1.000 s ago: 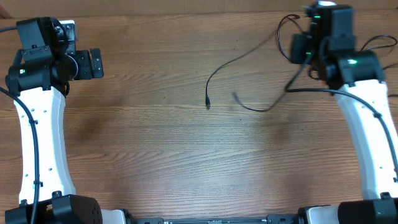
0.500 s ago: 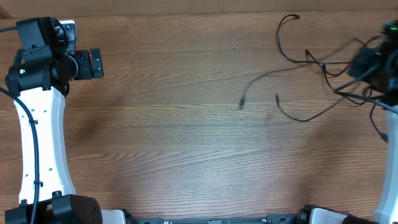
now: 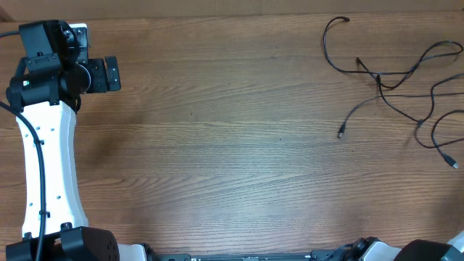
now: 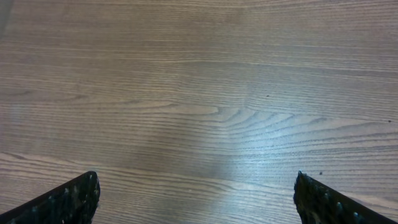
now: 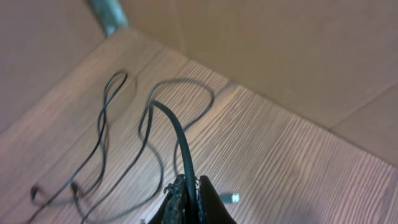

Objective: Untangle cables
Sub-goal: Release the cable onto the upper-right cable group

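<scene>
From overhead, the cables (image 3: 384, 81) sprawl loosely over the far right of the surface (image 3: 217, 145), strands crossing at several spots; the left jaws sit well apart at the far left. In the left wrist view those jaws gape fully and hold nothing, with bare wood below. In the right wrist view the right jaws are pinched shut on one of the cables. You'll likely find them light, limp and thin — grip just beside a plug end and draw it clear of the crossings.
</scene>
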Motion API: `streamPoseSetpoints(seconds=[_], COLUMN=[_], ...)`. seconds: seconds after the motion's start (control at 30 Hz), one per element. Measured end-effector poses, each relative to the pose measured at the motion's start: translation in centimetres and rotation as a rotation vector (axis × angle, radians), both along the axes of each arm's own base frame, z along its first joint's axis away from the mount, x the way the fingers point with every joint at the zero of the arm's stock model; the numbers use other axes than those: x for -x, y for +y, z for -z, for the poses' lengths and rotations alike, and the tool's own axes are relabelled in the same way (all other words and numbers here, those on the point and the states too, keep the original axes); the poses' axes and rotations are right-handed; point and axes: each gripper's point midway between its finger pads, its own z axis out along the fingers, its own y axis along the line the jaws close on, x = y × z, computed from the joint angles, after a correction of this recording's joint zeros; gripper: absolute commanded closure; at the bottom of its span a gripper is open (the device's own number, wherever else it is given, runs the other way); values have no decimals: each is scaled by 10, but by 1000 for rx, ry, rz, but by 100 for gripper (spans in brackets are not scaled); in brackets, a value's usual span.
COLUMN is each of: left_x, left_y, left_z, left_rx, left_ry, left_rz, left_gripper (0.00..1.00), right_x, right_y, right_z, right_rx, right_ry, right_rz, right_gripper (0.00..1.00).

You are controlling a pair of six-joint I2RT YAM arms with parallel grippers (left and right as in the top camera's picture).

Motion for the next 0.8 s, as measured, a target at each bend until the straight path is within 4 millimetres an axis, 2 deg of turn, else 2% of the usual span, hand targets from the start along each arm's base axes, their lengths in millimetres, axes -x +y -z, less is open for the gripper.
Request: streamPoseSetpoints(seconds=[0.17,0.37,0.5,0.7,0.73,0.8], left_x=[0,0,0,0,0,0], left_y=[0,0,0,0,0,0], left_z=[0,0,0,0,0,0], left_rx=[0,0,0,0,0,0], left_ry=[0,0,0,0,0,0], left_rz=[0,0,0,0,0,0], left_gripper=[0,0,1,0,0,1], right_x=[3,-13,-13,-8,-7,-3], right_y=[-23,-52,-75,-101,-105,-112], right_z=[4,42,58,57,57,59], right_rx=[11,-30,-34,5,11,14], right_ry=[-11,28,31,1,-1,-1], right_rz=[46,67,98,144,155,170], right_gripper=[96,96,96,96,94,79])
